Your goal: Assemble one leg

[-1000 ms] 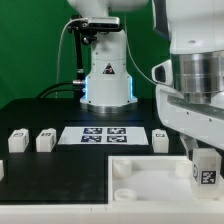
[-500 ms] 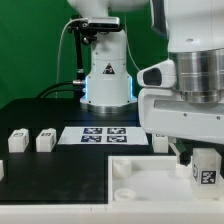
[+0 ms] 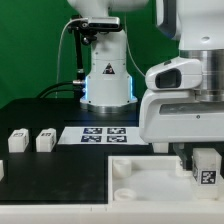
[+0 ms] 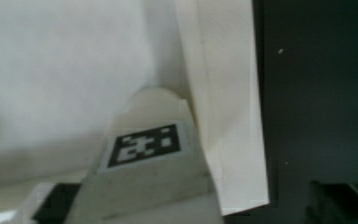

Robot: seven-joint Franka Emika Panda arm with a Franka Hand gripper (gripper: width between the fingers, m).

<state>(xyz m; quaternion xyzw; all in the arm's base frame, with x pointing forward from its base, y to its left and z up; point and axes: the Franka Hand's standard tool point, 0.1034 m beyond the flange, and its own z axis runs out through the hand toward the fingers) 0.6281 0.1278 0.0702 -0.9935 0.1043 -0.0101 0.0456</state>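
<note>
My gripper (image 3: 199, 163) is at the exterior view's right, open around a leg (image 3: 208, 171), a small white block with a black-and-white marker facing the camera. The leg stands in the right part of the large white tray-like piece (image 3: 145, 178). In the wrist view the leg (image 4: 149, 150) is between the open dark fingers (image 4: 34, 205), with the tray piece's white wall (image 4: 220, 100) right behind it. Two more legs (image 3: 17, 142) (image 3: 45, 142) stand on the black table at the left.
The marker board (image 3: 105, 133) lies on the table in front of the white robot base (image 3: 105, 75). A small white part (image 3: 2, 170) shows at the left edge. My arm's large white hand body (image 3: 185, 100) hides the table's right side.
The hand has turned about its axis and its white body now reaches more to the left in view. The leg stays standing at almost the same spot in the tray piece.
</note>
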